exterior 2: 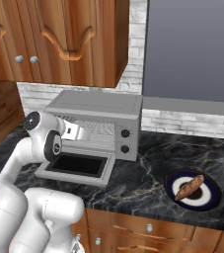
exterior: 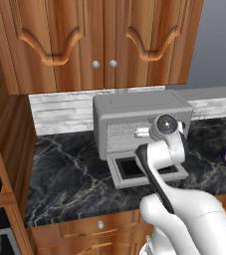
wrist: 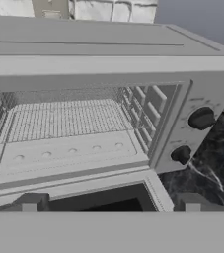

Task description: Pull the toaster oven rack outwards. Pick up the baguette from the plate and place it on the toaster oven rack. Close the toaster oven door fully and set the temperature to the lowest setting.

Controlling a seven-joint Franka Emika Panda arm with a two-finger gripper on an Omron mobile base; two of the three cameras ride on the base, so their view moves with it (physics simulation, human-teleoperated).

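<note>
While toaster oven door lies open, baguette rests on plate.

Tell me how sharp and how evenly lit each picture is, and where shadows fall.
Left base view: sharp, flat light, no glare on the toaster oven. Right base view: equally sharp; the baguette casts hardly any shadow on the plate. Hand view: soft, the toaster oven rack wires blurry, the cavity evenly lit.

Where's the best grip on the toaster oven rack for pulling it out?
Probably the toaster oven rack's front edge wire, near mid-width, approached straight from the front over the dropped toaster oven door. The rack lies flat inside the cavity; the gripper is open, facing it.
</note>
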